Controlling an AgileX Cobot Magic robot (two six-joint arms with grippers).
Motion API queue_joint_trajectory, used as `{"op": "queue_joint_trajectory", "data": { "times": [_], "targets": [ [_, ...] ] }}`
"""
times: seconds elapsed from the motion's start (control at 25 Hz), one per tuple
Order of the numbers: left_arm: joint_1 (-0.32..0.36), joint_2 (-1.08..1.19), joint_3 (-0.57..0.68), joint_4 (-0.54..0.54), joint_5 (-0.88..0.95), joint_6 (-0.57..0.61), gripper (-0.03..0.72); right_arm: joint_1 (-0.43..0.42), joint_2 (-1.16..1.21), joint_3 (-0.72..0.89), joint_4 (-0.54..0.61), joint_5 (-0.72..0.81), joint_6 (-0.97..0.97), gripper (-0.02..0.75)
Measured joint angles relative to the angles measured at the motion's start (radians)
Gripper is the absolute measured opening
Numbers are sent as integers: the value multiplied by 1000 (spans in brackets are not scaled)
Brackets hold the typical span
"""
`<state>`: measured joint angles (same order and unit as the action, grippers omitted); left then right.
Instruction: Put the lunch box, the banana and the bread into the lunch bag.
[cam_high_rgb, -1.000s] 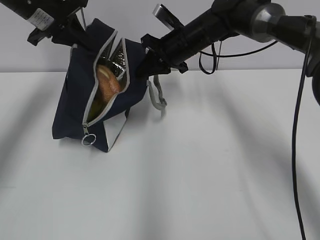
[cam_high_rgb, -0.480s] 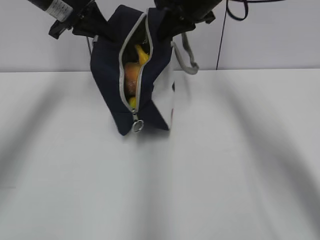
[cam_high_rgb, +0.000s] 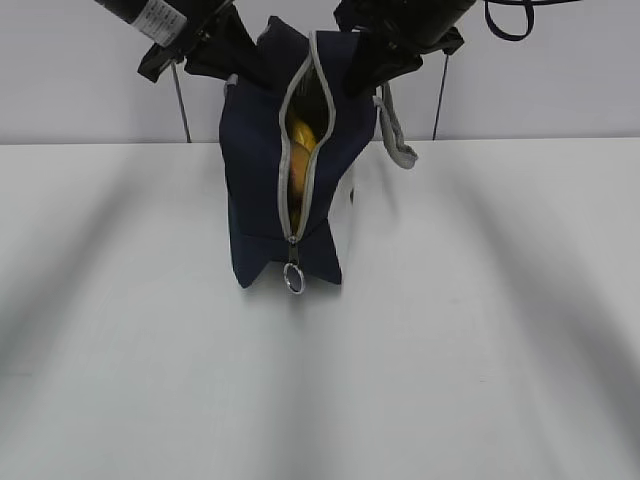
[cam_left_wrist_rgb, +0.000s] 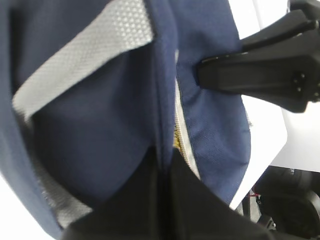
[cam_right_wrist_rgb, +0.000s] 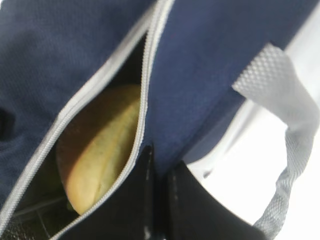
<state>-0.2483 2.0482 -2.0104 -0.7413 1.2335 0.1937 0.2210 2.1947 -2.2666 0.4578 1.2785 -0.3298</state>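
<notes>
The navy lunch bag (cam_high_rgb: 262, 170) hangs upright over the table, held at its top by both grippers, its grey zipper open and the ring pull (cam_high_rgb: 293, 279) dangling at the bottom. The yellow banana (cam_high_rgb: 303, 135) shows through the opening. My left gripper (cam_high_rgb: 240, 75) is shut on the bag's left top edge (cam_left_wrist_rgb: 162, 150). My right gripper (cam_high_rgb: 350, 75) is shut on the right top edge (cam_right_wrist_rgb: 160, 165). In the right wrist view the bread (cam_right_wrist_rgb: 100, 155) lies inside the bag. The lunch box is hidden.
The white table (cam_high_rgb: 450, 350) spreads below and around the bag. A grey strap handle (cam_high_rgb: 395, 135) hangs off the bag's right side. Black cables (cam_high_rgb: 440, 100) hang behind at the wall.
Both grippers have carried the bag to the right and turned it more upright. The zipper opening now faces the camera, and the banana shows where the bread showed before.
</notes>
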Motion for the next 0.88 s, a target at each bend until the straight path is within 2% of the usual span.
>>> {"op": "queue_joint_trajectory", "data": {
  "times": [0.88],
  "targets": [
    [-12, 48, 0, 2, -60, -58, -1, -1, 18, 0, -8, -8, 0, -12]
  ]
}}
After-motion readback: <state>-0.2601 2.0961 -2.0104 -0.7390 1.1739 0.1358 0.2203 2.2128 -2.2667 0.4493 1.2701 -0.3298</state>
